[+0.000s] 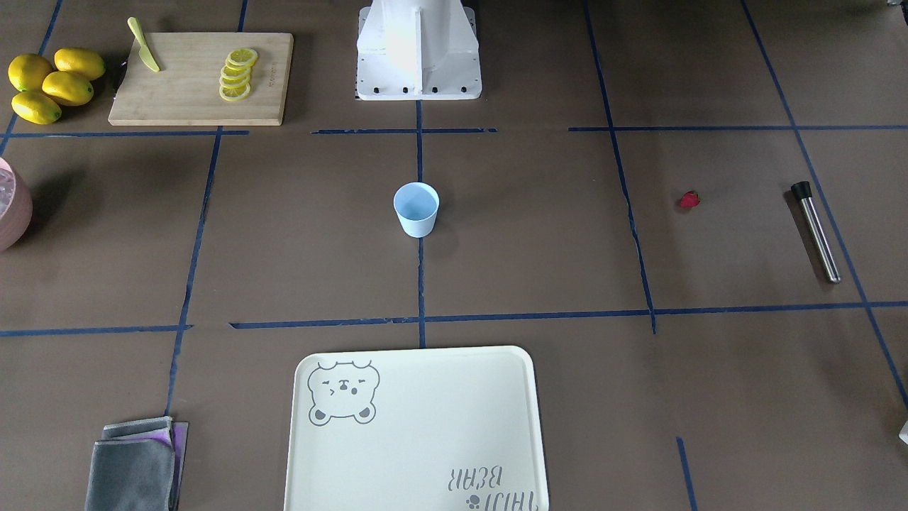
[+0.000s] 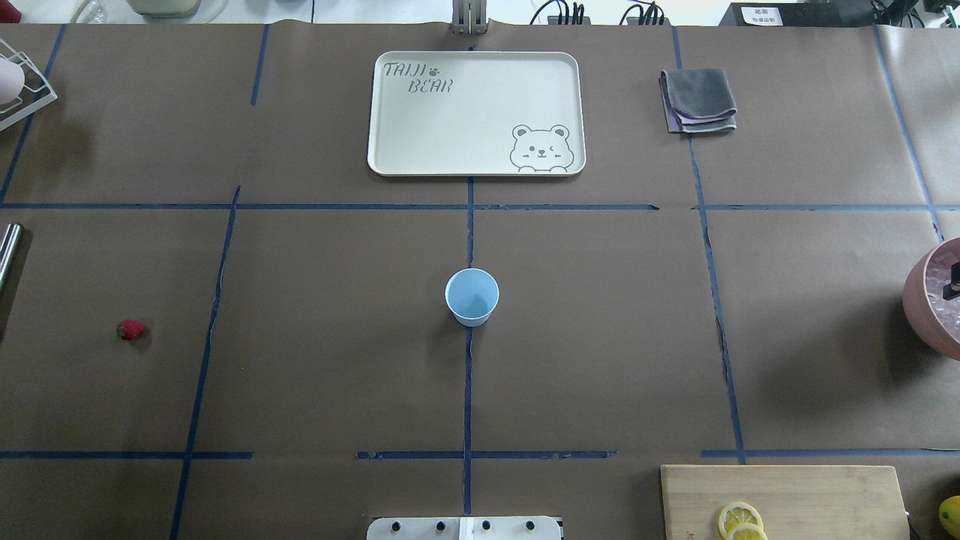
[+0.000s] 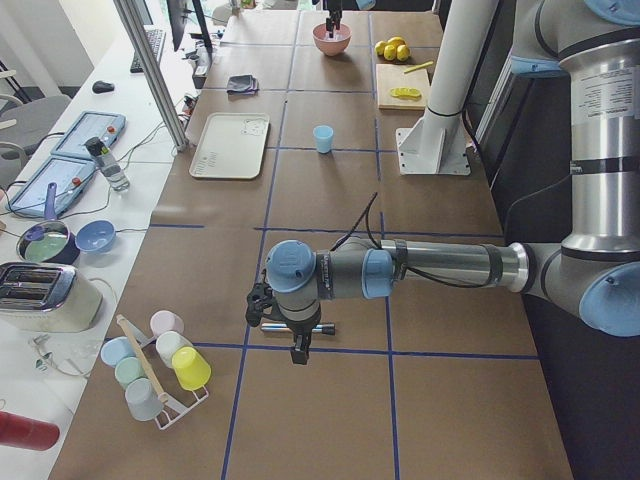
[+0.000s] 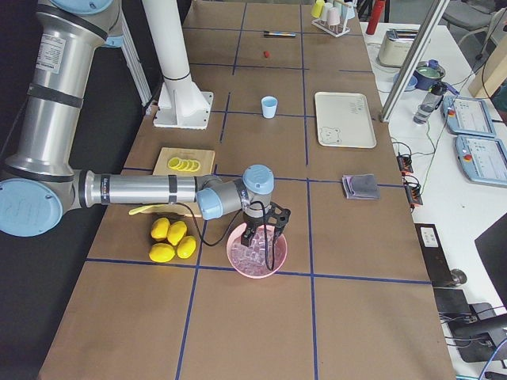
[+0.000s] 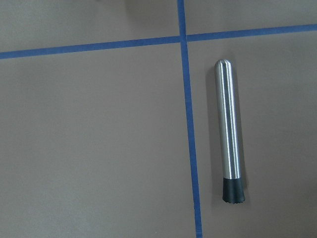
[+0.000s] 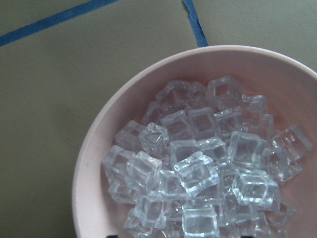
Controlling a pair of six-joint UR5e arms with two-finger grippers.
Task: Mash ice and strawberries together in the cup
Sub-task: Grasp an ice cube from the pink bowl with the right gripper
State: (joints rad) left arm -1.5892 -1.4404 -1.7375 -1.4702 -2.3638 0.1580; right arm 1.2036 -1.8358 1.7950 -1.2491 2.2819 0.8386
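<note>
The pale-blue cup point(image 2: 472, 296) stands upright at the table's centre, and I see nothing inside it point(image 1: 416, 208). One small red strawberry point(image 2: 131, 330) lies alone on the paper, far to the cup's left. The ice point(image 6: 198, 168) fills a pink bowl point(image 2: 934, 341) at the right edge. My right gripper point(image 4: 264, 237) hangs over that bowl with its fingers apart, holding nothing. My left gripper point(image 3: 299, 345) hovers above a steel muddler point(image 5: 229, 129) lying flat. It shows only in the left side view, open and holding nothing.
A cream bear tray point(image 2: 397, 142) lies beyond the cup, with a folded grey cloth point(image 2: 699, 101) to its right. A cutting board point(image 1: 177, 92) with lemon slices point(image 1: 236, 74) and a yellow knife point(image 1: 144, 46) sits beside whole lemons point(image 1: 53, 85). A cup rack point(image 3: 155, 370) stands at the left end.
</note>
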